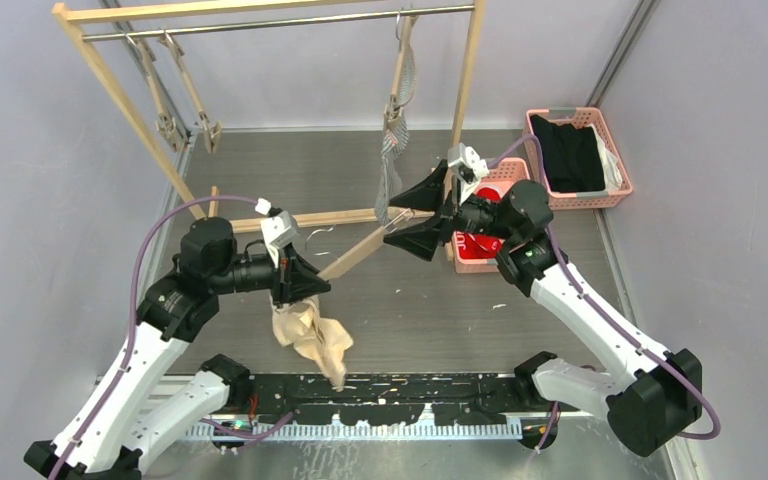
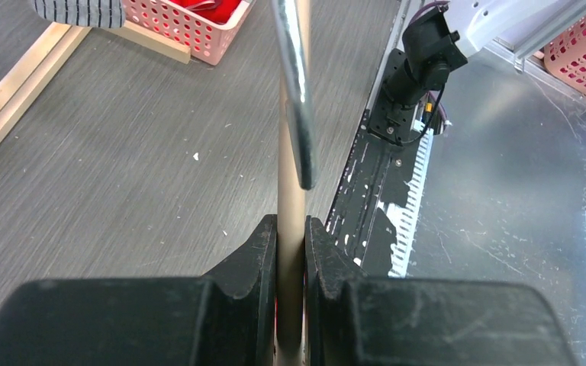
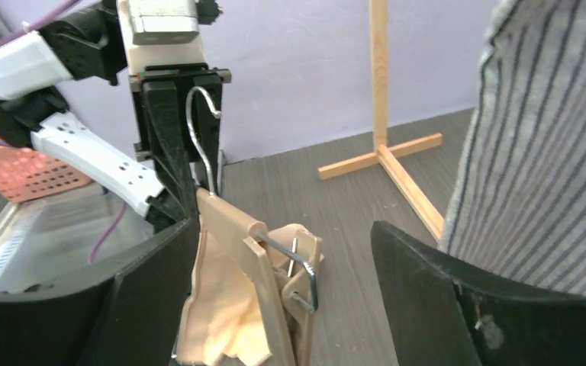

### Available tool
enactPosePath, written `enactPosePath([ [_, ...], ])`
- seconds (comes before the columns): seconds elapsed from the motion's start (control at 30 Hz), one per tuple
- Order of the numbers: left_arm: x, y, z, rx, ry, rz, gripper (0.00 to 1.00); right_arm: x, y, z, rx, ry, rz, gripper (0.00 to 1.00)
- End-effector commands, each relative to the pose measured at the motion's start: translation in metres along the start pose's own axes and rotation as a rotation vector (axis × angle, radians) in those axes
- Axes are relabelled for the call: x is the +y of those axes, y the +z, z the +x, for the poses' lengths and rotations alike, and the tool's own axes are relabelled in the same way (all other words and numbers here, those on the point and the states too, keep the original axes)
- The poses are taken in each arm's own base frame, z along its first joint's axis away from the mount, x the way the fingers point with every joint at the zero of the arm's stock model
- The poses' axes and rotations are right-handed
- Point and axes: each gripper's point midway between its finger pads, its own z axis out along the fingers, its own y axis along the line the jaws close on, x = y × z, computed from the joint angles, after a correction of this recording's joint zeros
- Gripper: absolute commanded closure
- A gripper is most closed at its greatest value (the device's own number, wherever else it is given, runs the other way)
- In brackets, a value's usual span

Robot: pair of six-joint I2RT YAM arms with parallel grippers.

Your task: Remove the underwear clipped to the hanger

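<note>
My left gripper (image 1: 295, 285) (image 2: 291, 225) is shut on the bar of a wooden hanger (image 1: 360, 250) (image 2: 290, 252), close to its metal hook (image 3: 202, 137). The beige underwear (image 1: 310, 335) (image 3: 221, 305) hangs crumpled from that hanger, below the left gripper. My right gripper (image 1: 392, 220) (image 3: 282, 305) stands open around the hanger's end clip (image 3: 297, 278) without touching it. I cannot tell whether that clip still pinches the cloth. The grey-striped underwear (image 1: 395, 130) (image 3: 542, 152) hangs clipped to another hanger on the rail. The red underwear (image 1: 480, 245) lies in a pink basket.
A wooden rack with a metal rail (image 1: 280, 20) stands at the back; its foot beams (image 1: 340, 217) run along the table. Two bare hangers (image 1: 185, 110) hang at its left. A second pink basket (image 1: 620, 195) at the right holds black clothes (image 1: 570, 155).
</note>
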Motion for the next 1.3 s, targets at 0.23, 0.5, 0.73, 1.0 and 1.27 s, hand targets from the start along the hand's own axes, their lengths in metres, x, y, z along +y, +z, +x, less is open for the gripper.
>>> enactPosePath([
  [0.23, -0.003, 0.006, -0.050, -0.156, 0.057, 0.035, 1.00, -0.028, -0.017, -0.026, -0.238, -0.034, 0.256, 0.00],
  [0.5, -0.001, 0.017, -0.063, -0.229, 0.012, 0.077, 1.00, -0.006, -0.016, -0.027, -0.361, 0.014, 0.104, 0.00],
  [0.73, 0.004, 0.026, -0.071, -0.270, -0.025, 0.096, 1.00, -0.002, -0.013, -0.031, -0.391, 0.043, 0.060, 0.08],
  [1.0, 0.003, 0.032, -0.074, -0.288, -0.041, 0.132, 1.00, -0.003, -0.008, -0.031, -0.404, 0.054, 0.047, 0.16],
  [1.27, -0.008, 0.037, -0.072, -0.285, -0.045, 0.195, 1.00, -0.006, -0.001, -0.034, -0.428, 0.068, 0.026, 0.21],
])
